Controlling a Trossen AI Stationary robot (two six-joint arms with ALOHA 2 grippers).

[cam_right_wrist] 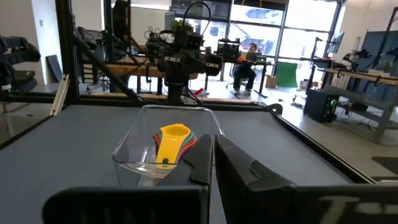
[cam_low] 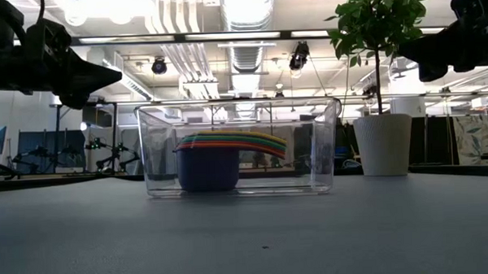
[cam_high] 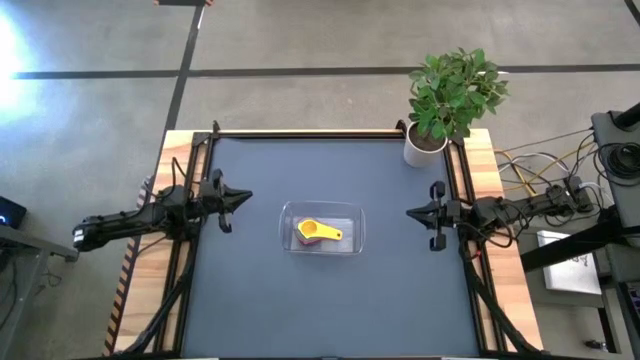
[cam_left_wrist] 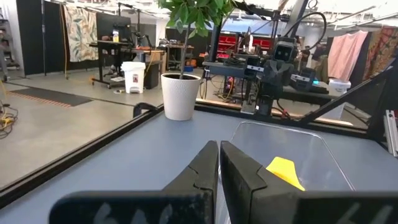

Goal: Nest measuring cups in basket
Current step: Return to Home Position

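Note:
The clear basket [cam_high: 322, 228] stands on its flat bottom in the middle of the table. Inside it the measuring cups [cam_high: 318, 233] sit nested in one stack, yellow on top, a dark blue one [cam_low: 208, 168] at the bottom, their coloured handles fanned together [cam_right_wrist: 166, 144]. My left gripper [cam_high: 246, 197] hovers shut above the table's left side, pointing level at the basket. My right gripper [cam_high: 410, 212] hovers shut above the right side, also level and pointing at the basket. Neither touches anything.
A white pot [cam_high: 424, 148] with a green plant stands at the table's far right corner. A black frame rail [cam_high: 330, 134] runs along the table's edges. Cables and equipment [cam_high: 575, 190] lie off the right side. A person sits far back in the room [cam_right_wrist: 246, 64].

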